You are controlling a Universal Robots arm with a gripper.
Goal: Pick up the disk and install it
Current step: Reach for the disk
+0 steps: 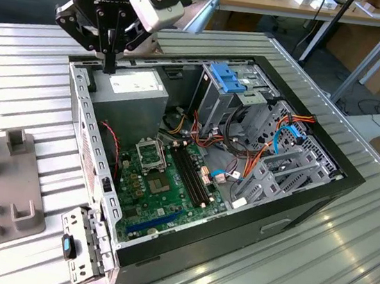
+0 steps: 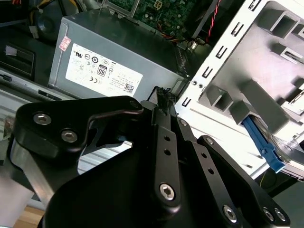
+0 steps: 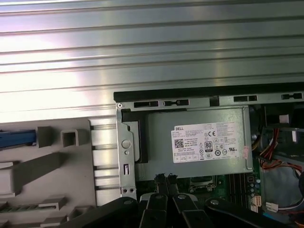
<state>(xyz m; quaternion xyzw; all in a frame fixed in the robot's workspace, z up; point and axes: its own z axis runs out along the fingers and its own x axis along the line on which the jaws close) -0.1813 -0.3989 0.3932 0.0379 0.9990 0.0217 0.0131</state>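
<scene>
Over the corner of the open computer case (image 1: 269,229), the tool (image 1: 109,67) is hanging with its fingers pointing straight down. They are hovering just above the grey power supply (image 1: 129,95), close to the case's perforated metal wall (image 1: 81,114). In both wrist views the black fingertips are sitting together with nothing between them, so the tool (image 3: 165,177) is carrying nothing.

The disk is lying outside the case, in the grey moulded fixture (image 1: 3,180) that is resting on the ribbed metal bench (image 1: 341,274) at the exterior view's left. In the first wrist view its bright blue rail is showing as a strip in the fixture (image 3: 57,166), well apart from the fingertips; the disk (image 3: 16,138) is running out of the picture there. In the second wrist view the blue rail of the disk (image 2: 259,141) is slanting across the fixture (image 2: 285,47), with a bit of grey metal just beside it.

The perforated wall (image 2: 213,61) is standing between the tool (image 2: 161,92) and the disk, and the fixture's raised blocks and pockets are crowding around the rail.

Inside the case, the labelled power supply (image 3: 199,137) is lying directly under the fingers. Farther in, the green motherboard (image 1: 164,180) is covering the floor. A tall metal drive bay (image 1: 212,110) topped by a blue bracket (image 1: 226,77) is standing beyond it, and red, orange and black cables (image 1: 260,137) are looping around the bays on the exterior view's right.
</scene>
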